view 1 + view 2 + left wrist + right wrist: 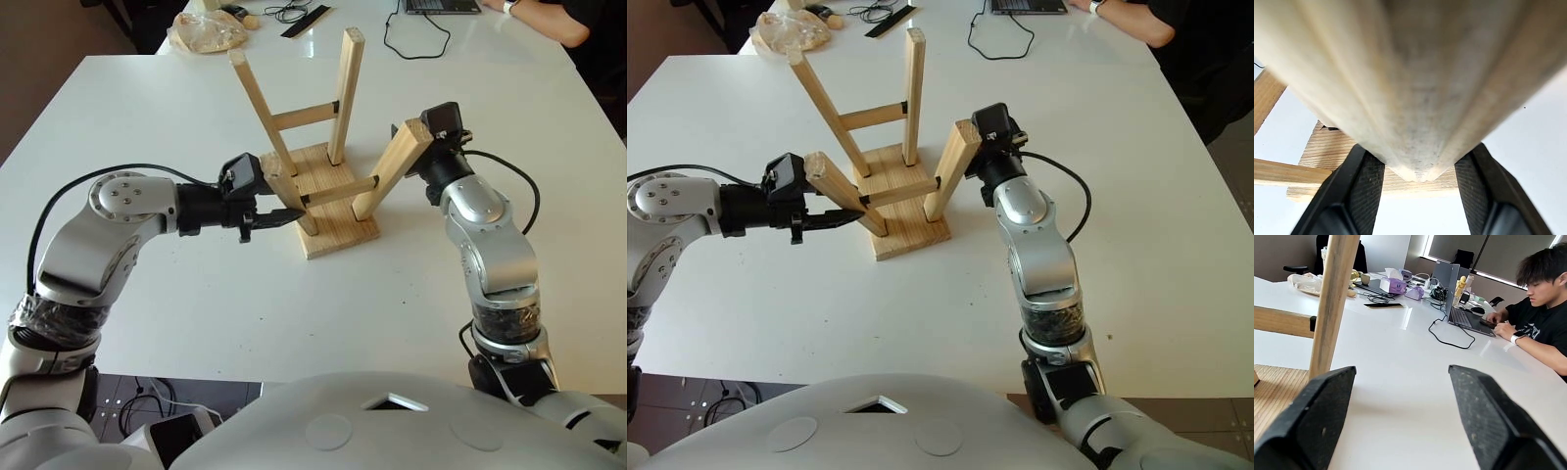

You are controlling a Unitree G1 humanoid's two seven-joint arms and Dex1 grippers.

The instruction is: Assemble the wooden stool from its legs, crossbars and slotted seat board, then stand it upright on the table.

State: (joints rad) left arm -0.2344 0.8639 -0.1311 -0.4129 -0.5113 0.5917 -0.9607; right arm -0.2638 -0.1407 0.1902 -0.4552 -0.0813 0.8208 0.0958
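The stool (pixel 323 186) lay upside down near the middle of the white bench (pixel 147 127), its seat board (pixel 338 233) flat on the surface and four legs pointing up. The two far legs, one leaning (pixel 257 98) and one nearly upright (pixel 345 88), were joined by a crossbar (pixel 306 117). The two near legs leaned outward and were joined by a second crossbar (pixel 341 191). The left gripper (pixel 284 215) reached in level from the robot's left and straddled the near left leg (pixel 277 176) around the middle of its length, well above the seat board. In the left wrist view its two dark fingers (pixel 1364 188) sat on either side of that leg and pressed against its edges, so the gripper was closed on the leg. The right gripper (pixel 1400 377) was just beside the top end of the near right leg (pixel 397 171), on its far side; whether it touched the wood could not be told. Its fingers were spread wide with nothing between them, and beyond them the right wrist view showed the upright far leg (pixel 1334 298). A plastic bag (pixel 208 31) and a black cable (pixel 411 47) lay at the far end of the bench, well apart from the stool.
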